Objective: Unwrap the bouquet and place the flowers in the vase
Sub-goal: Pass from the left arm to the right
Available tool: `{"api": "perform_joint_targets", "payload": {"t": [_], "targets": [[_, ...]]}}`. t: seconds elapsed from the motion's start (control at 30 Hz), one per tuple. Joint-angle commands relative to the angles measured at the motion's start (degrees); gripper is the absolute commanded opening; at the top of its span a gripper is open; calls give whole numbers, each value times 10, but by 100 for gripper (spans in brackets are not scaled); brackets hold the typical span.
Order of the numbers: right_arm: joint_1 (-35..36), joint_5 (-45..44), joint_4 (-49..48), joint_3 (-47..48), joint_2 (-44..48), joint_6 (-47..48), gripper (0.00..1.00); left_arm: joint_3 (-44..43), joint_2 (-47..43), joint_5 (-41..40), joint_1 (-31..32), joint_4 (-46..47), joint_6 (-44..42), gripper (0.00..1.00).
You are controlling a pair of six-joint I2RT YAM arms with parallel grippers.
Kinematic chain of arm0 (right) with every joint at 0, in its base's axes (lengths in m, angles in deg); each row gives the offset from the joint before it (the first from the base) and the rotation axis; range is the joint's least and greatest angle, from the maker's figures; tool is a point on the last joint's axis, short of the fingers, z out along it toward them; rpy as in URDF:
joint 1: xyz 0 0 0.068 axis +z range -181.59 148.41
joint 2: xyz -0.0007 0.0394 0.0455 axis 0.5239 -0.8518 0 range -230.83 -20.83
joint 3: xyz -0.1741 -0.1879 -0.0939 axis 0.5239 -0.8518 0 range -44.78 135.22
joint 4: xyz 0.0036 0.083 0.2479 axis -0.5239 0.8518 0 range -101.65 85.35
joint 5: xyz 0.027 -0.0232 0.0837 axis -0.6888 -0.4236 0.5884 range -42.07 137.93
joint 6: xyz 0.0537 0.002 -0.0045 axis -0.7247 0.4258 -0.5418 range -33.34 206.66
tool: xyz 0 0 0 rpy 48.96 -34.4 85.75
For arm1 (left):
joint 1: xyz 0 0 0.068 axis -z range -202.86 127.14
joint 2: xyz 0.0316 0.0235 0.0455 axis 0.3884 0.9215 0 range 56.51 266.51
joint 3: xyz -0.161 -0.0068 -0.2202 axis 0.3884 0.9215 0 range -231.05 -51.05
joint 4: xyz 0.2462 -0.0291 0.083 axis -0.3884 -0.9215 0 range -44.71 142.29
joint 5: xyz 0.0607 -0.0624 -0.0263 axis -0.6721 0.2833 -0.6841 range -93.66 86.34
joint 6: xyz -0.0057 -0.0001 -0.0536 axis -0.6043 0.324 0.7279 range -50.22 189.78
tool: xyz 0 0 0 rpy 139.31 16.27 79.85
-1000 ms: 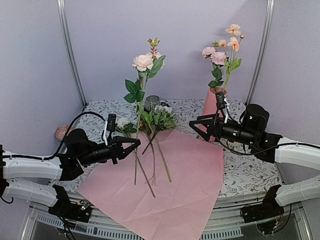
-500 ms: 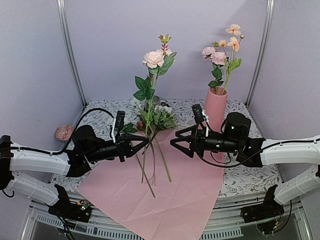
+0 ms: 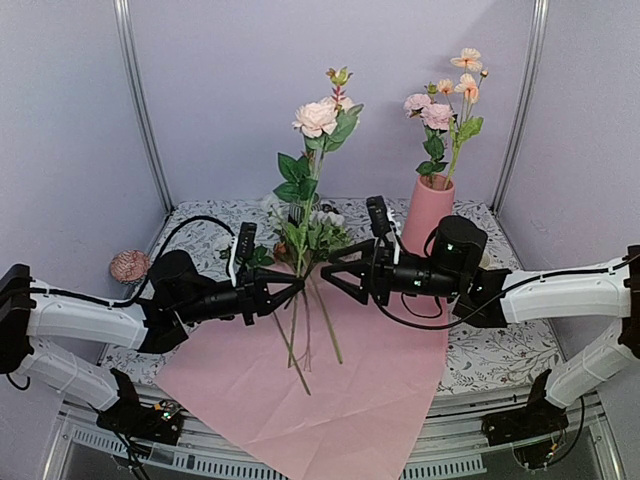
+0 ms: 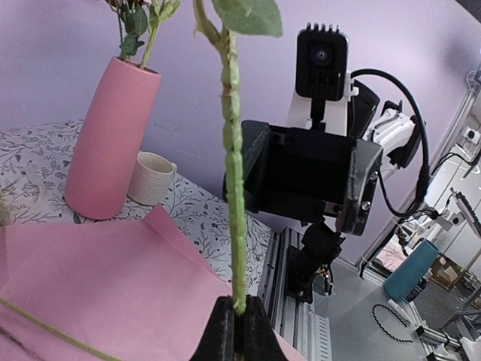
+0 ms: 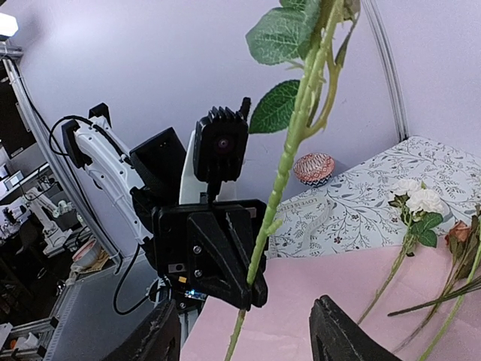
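From above, the left gripper [image 3: 293, 290] is clamped low on a rose stem [image 3: 303, 225], holding it upright so the right gripper [image 3: 328, 278], jaws spread just beside it, can probably take it to the vase [image 3: 430, 215] behind. Left wrist: the stem is pinched between closed fingertips [image 4: 222, 331]. Right wrist: the stem stands in front of the open fingers [image 5: 342, 335], untouched; more flowers [image 5: 417, 207] lie on the paper [image 5: 301, 278].

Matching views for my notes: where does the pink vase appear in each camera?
Top external: vase right of centre, behind the right arm.
Left wrist: upper left, beside a cream cup.
Right wrist: not in it.
Shared landmark: the green stem held by the left tool, in all three.
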Motion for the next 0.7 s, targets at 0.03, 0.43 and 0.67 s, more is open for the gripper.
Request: {"api": "perform_joint_targets", "payload": {"t": [0.03,0.43,0.67], "targets": [[5,8,-24,45,-36,3,56,-16,11,24,6,32,-13,0],[4,41,-30,110,-106,-35,41,-4,2,38,7,35,-22,0],[4,60,-39,121,-118,-46,32,1,-3,37,8,30,-25,0]]}}
